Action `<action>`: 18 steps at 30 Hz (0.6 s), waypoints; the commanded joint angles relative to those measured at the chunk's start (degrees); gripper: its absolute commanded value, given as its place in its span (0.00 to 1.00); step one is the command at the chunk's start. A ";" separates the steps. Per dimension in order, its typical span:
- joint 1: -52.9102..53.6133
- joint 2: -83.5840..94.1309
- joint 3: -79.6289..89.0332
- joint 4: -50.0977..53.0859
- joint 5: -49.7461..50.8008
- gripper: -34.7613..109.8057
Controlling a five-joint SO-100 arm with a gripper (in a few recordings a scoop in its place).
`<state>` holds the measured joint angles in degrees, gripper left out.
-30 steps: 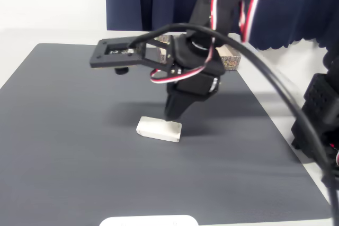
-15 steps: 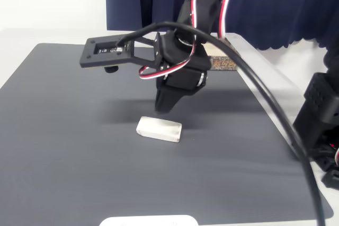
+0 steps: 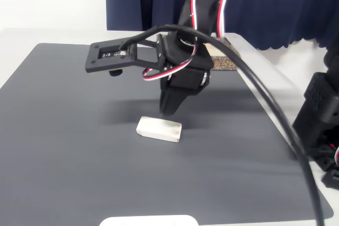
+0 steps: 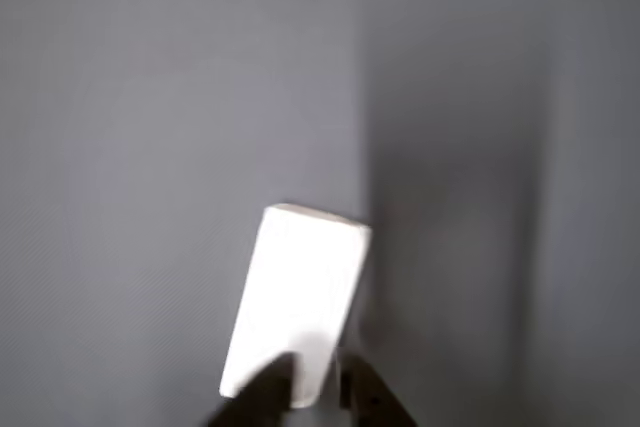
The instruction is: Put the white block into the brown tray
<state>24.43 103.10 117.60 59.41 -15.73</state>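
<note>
Item one, the white block (image 3: pixel 159 129): it lies flat on the dark grey mat (image 3: pixel 63 130), near the middle, untouched and not lifted; in the wrist view the block (image 4: pixel 295 302) runs at a slant, its near end just at the dark fingertips (image 4: pixel 270 397). Item two, the gripper (image 3: pixel 169 107): it hangs point-down just above and behind the block in the fixed view, apart from it — no contact that you can confirm. In the wrist view the two tips stand close together with a narrow gap between them, nothing held there, so count the fingers as closed or nearly so and empty. Item three, the brown tray (image 3: pixel 225 63): it sits at the far edge of the mat, largely hidden behind the arm, with a strip of dark wall and gold lettering showing; well apart from the block. Item four, progress: nothing of the task is done yet. You have the gripper brought near the block, no more. Left to do, by the look of it — spread the fingers, set them astride the block, close, lift, carry to the tray at the back and let go inside it.
</note>
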 commanded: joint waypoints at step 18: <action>4.13 -0.26 -3.78 1.85 1.23 0.49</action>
<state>27.77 102.66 116.19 60.91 -14.06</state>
